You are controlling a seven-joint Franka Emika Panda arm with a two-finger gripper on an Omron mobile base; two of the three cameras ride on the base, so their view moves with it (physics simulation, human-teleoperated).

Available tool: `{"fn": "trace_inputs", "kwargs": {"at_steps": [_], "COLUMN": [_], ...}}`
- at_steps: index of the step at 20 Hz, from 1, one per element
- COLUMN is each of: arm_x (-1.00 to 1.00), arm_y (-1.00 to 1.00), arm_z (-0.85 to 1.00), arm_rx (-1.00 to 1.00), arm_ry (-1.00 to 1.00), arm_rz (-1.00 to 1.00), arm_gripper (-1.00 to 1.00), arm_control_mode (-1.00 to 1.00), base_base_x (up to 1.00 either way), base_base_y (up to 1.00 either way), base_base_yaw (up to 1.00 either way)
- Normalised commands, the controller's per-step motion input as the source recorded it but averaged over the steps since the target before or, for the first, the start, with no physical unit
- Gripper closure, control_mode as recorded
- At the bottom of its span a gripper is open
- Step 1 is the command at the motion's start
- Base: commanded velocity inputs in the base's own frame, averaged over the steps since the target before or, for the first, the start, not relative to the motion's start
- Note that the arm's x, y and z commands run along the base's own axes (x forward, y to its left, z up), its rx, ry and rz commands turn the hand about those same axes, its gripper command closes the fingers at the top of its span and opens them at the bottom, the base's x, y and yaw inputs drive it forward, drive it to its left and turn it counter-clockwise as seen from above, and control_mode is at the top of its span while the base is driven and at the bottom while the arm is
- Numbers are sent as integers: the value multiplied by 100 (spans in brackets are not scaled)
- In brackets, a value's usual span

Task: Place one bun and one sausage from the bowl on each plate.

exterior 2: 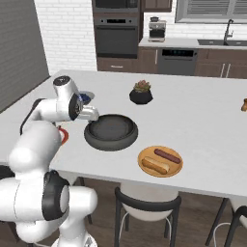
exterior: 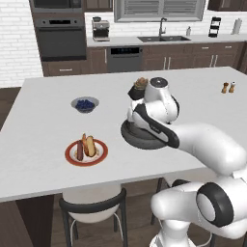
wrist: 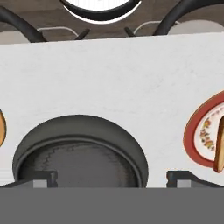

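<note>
The claw (wrist: 111, 179) hangs over the counter (exterior: 43, 130) with its two dark fingers (wrist: 41, 178) spread wide, released, and nothing is between them. In the hand view the fingers stand at the two sides of the dark bowl (wrist: 78, 151), which lies just below the hand and looks empty inside.

In the right base view the bowl (exterior 2: 111, 131) sits near the middle of the counter (exterior 2: 202, 111), and the gripper (exterior 2: 91, 115) is at its left rim, above it. The orange-tan plate (exterior 2: 160, 161) lies near the bowl, closer to the front edge, and it carries one bun (exterior 2: 155, 165) and one sausage (exterior 2: 167, 156) side by side.

In the left base view the red-rimmed plate (exterior: 86, 152) lies to the left of the bowl (exterior: 140, 137), well apart from it, also with a bun (exterior: 89, 144) and a sausage (exterior: 79, 150) on it. A small bowl of blue berries (exterior: 85, 104) stands farther back. A small black pot with a plant (exterior 2: 141, 93) stands behind the dark bowl.
</note>
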Motion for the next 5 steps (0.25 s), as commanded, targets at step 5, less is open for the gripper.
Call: {"fn": "trace_inputs", "kwargs": {"at_steps": [5], "arm_x": [-12], "arm_y": [-100], "arm_z": [-72], "arm_rx": [-15], "arm_ry": [0], "arm_rz": [-11], "arm_gripper": [-100], "arm_control_mode": [-100], "base_base_x": [0], "base_base_y": [0], "base_base_yaw": [0]}}
